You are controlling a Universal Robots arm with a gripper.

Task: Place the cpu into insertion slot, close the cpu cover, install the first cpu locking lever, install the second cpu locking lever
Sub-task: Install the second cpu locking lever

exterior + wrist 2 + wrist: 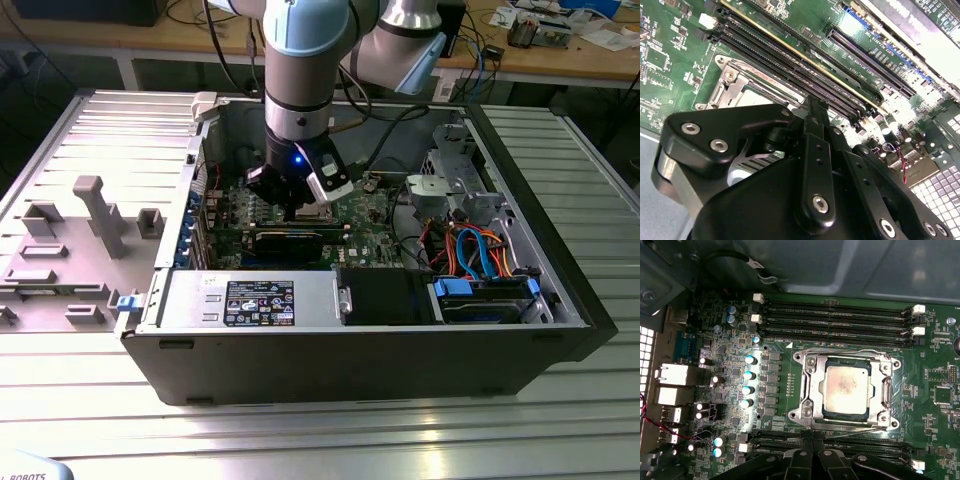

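Inside the open computer case (350,350), the arm reaches down over the green board, towards the far side and a little to the exterior view's left of the middle, with the gripper (300,195) hanging just above the socket area. In the first wrist view the cpu (846,389) lies flat in the insertion slot (847,416), and the cpu cover (812,385) is folded down around it, the chip's grey top showing through the window. The fingertips (804,447) stand pressed together with nothing seen between them, just beside the socket edge that faces the gripper. A thin locking lever (850,428) runs along that same edge, its long axis crosswise to the fingers' reach; a second wire lever (840,351) lies along the opposite edge, beside the memory slots (835,315). Whether either lever is hooked home cannot be told. The nearer lever is not in hand
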